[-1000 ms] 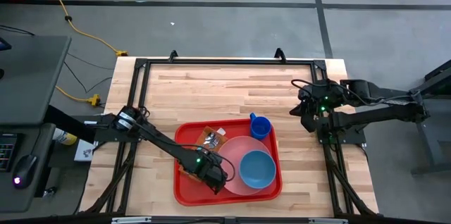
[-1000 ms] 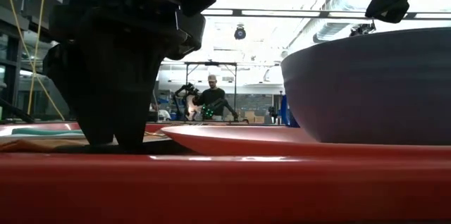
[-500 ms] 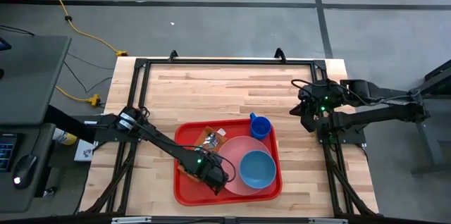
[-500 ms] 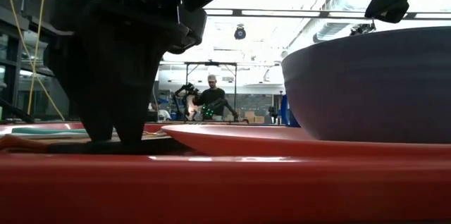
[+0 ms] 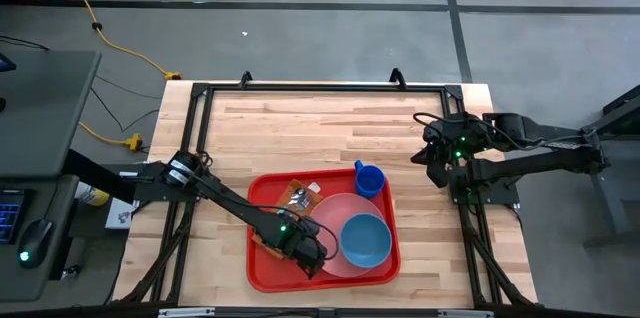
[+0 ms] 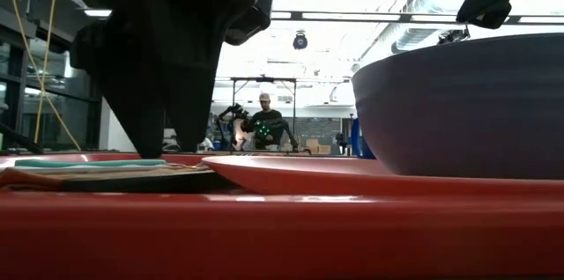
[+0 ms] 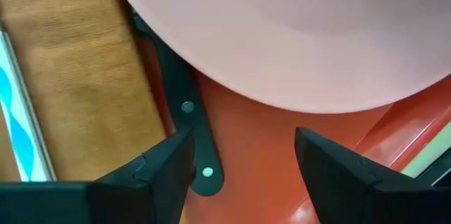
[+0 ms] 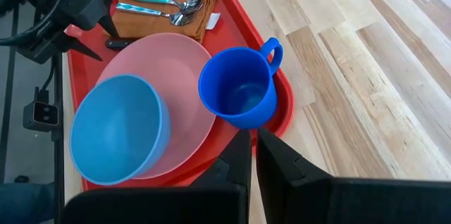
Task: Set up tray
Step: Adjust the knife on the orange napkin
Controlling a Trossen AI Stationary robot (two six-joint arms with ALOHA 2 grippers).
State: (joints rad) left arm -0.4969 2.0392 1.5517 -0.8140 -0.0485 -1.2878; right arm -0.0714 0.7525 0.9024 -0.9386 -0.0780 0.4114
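The red tray (image 5: 262, 268) lies on the wooden table (image 5: 300, 128) close to its near edge, a little right of centre, with bare wood open along the whole far half and at both sides. On the tray a pink plate (image 5: 330, 220) fills the right part and carries a light blue bowl (image 5: 365, 240); a blue mug (image 5: 369, 180) stands in the tray's far right corner, just beside the plate. A brown napkin (image 8: 151, 18) with two teal-handled spoons (image 8: 165, 1) lies along the tray's left side, and a dark knife (image 7: 189, 122) rests between napkin and plate. The left gripper (image 5: 312, 254) is above the tray's near left part, at the plate's edge, fingers spread with nothing between them; the low view shows it lifted off the tray floor, where a second ago it stood down on it. The right gripper (image 5: 436, 172) waits at the table's right edge, fingers pressed together, unmoved.
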